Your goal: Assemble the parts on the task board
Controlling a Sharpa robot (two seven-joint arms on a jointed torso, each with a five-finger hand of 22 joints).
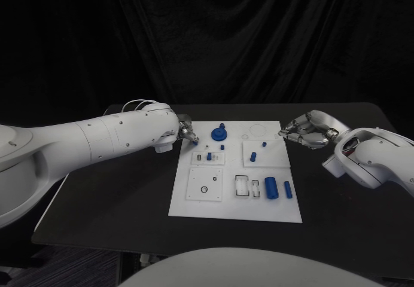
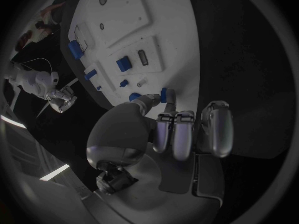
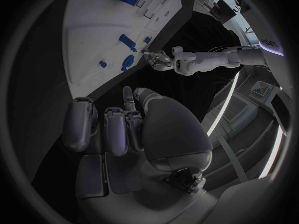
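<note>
Left hand (image 1: pixel 185 133) is sitting at the board's (image 1: pixel 194 203) far-left corner. In the left wrist view it's pinching a small blue peg (image 2: pixel 164 95) between thumb and a fingertip, the other fingers (image 2: pixel 177 134) curling in behind. The peg is hanging over the board's surface, not seated in anything.

Moving right from that hand: the round blue knob (image 1: pixel 219 133) is just beside it, further in along the far edge. A short blue pin (image 1: pixel 222 147) and the small blue block (image 1: pixel 209 156) are lying just past it, toward the robot. You're looking at the left hand as clearly the nearer one for all of these.

Mid-board, a blue stub (image 1: pixel 253 157) is standing in the square plate. Near the robot-side edge the big blue cylinder (image 1: pixel 270 186) and a thinner rod (image 1: pixel 287 190) are lying with long axes running near-to-far, well apart from both hands.

Right hand (image 1: pixel 304 132) is hovering just off the board's far-right corner, fingers curled in, holding nothing that I can see.

My read: the peg's target hole is lying somewhere near the left hand, but I can't tell which hole.
</note>
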